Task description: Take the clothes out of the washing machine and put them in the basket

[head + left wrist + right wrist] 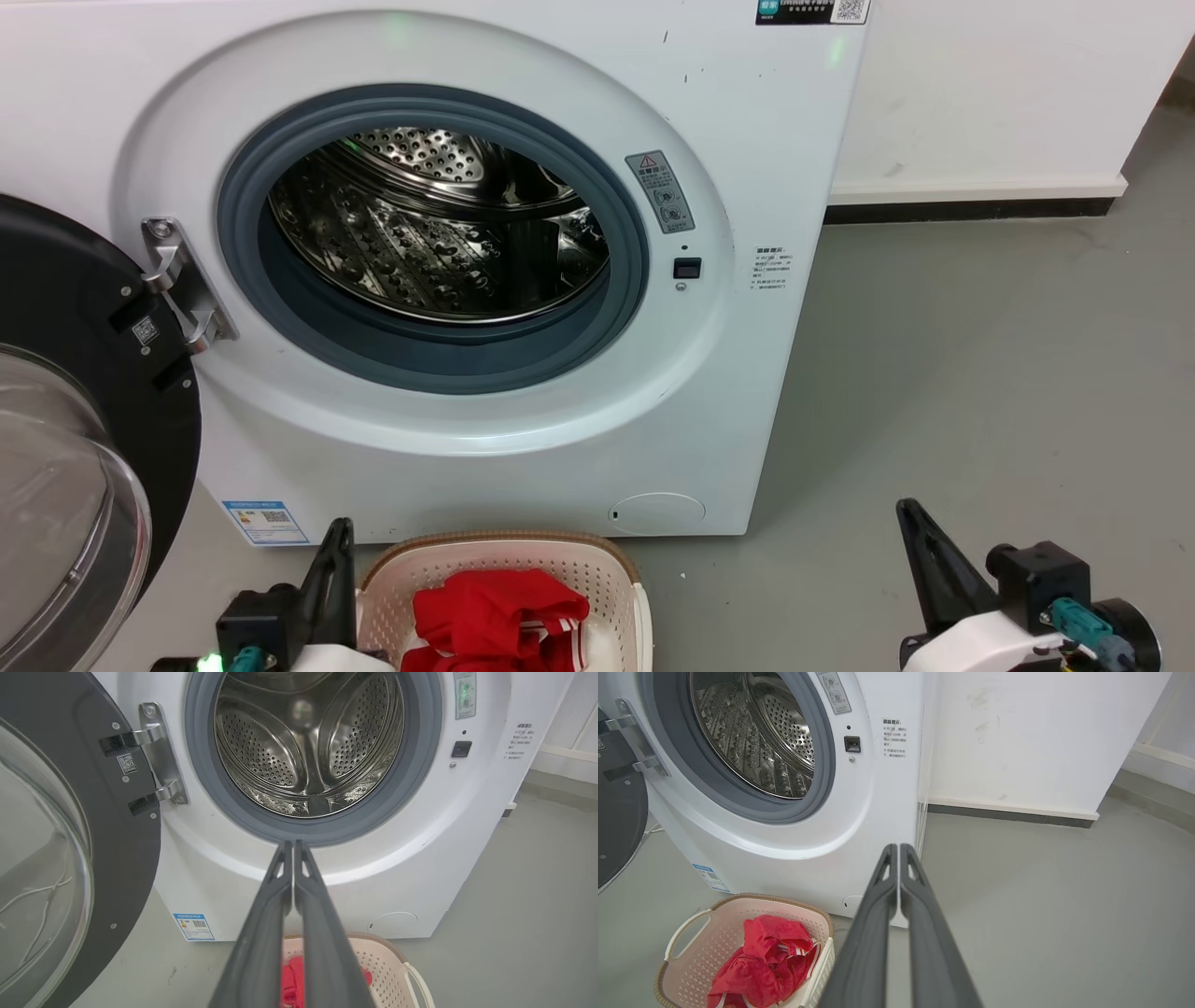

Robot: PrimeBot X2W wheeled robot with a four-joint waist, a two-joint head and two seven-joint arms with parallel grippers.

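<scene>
The work area is a smooth grey floor (980, 373) meeting a plain white wall (980, 84) with a dark strip along its base. The clothes (495, 607), one bright red garment of soft, creased fabric with white stripes along an edge, lie bunched inside the basket (611, 583), covering much of its bottom. The basket is a small cream plastic tub with rounded corners, perforated walls, a brown woven-look rim and a cut-out handle; it stands on the floor just in front of the lower edge of the washing machine (747, 140). The drum (439, 243), shiny perforated steel with raised ribs, shows no fabric in the parts visible, and the transfer is still to be done; the garment in the basket has yet to be moved into the drum. A thick grey rubber ring (448, 359) surrounds the round opening in the glossy white front panel. The door (84, 420), black-framed with a bulging clear glass bowl, hangs fully open on a metal hinge (182, 280). The left gripper (293, 849) is clenched with its long dark fingers pressed together on nothing, above the basket. The right gripper (899, 848) is likewise clenched and empty, over bare floor.
</scene>
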